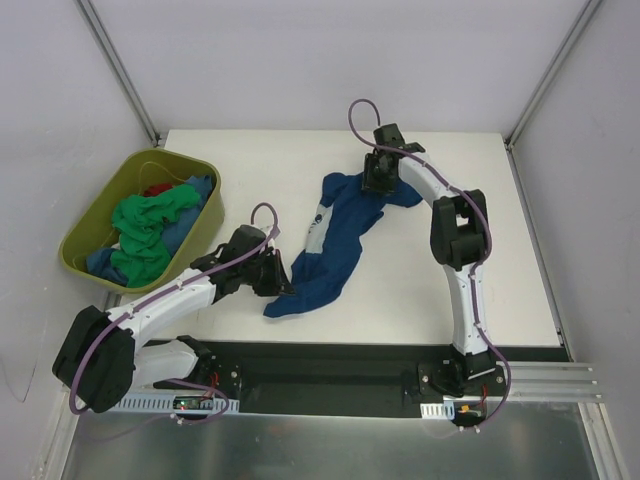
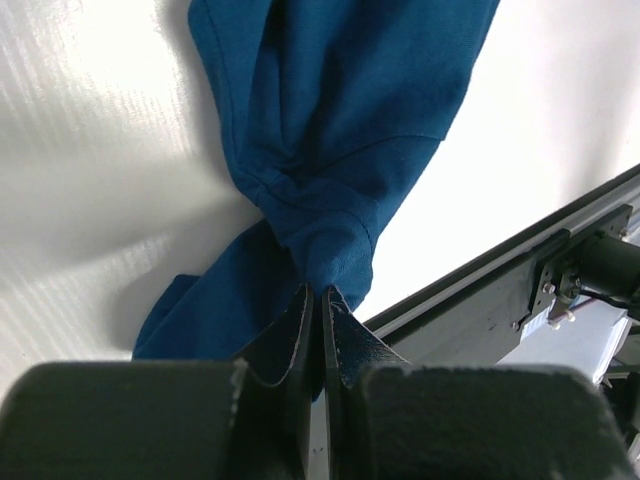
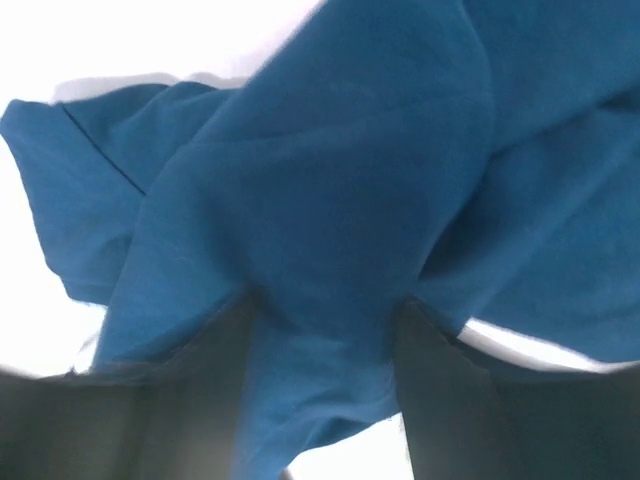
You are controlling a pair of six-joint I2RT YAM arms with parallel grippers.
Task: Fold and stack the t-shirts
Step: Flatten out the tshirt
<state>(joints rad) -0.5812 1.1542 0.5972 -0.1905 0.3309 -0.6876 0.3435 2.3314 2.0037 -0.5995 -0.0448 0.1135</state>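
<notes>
The dark navy blue t-shirt (image 1: 338, 245) lies crumpled in a long strip on the white table, with its pale print (image 1: 317, 222) showing at the left edge. My left gripper (image 1: 279, 282) is shut on the shirt's near left edge; in the left wrist view the fingertips (image 2: 322, 296) pinch a bunched fold of the blue cloth (image 2: 340, 120). My right gripper (image 1: 378, 186) sits on the shirt's far end. In the right wrist view its jaws (image 3: 325, 320) stand apart, with a hump of the cloth (image 3: 330, 180) between them.
An olive-green tub (image 1: 92, 214) stands at the far left, holding a bright green shirt (image 1: 146, 226), a blue one (image 1: 194, 218) and a bit of red (image 1: 158, 188). The black front rail (image 1: 330, 362) runs along the near edge. Grey walls enclose the table.
</notes>
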